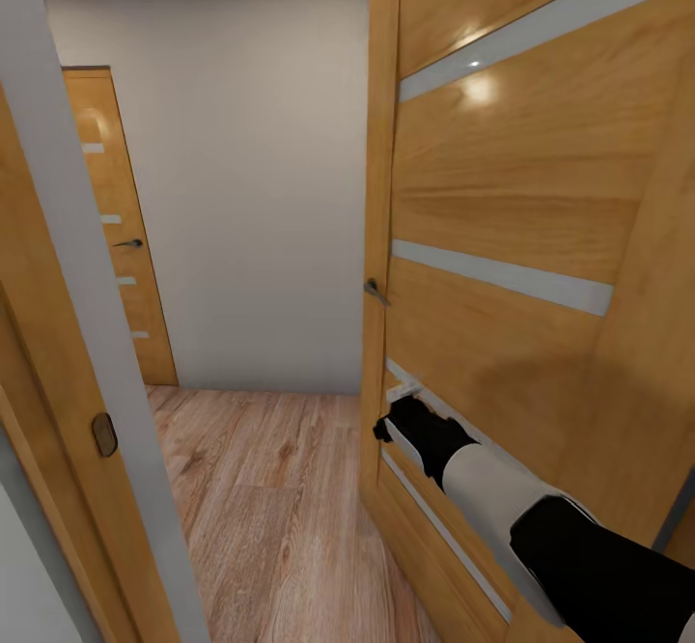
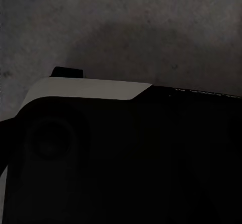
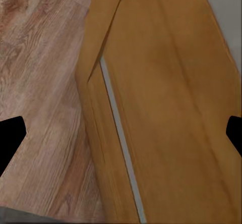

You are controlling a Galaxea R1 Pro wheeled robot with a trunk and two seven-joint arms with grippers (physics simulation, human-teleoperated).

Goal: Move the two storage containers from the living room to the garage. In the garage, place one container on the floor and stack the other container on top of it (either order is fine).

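The two storage containers are out of view. My right arm reaches forward at the lower right of the head view, and its gripper [image 1: 391, 428] is right up against the lower part of an open wooden door [image 1: 521, 189]. In the right wrist view the right gripper [image 3: 122, 135] is open. Its black fingertips [image 3: 10, 138] stand wide apart, with the door's edge and panel [image 3: 166, 113] close between them and nothing held. The left wrist view looks over a dark part of my own body [image 2: 121, 158] onto a dark grey mottled floor [image 2: 126, 27].
I stand in a doorway. The door frame [image 1: 58, 382] with its latch plate [image 1: 103, 434] is close on the left, and the open door's handle [image 1: 375, 290] is at mid height. Ahead lie light wood-plank floor [image 1: 270, 508], a white wall and another closed wooden door [image 1: 116, 228].
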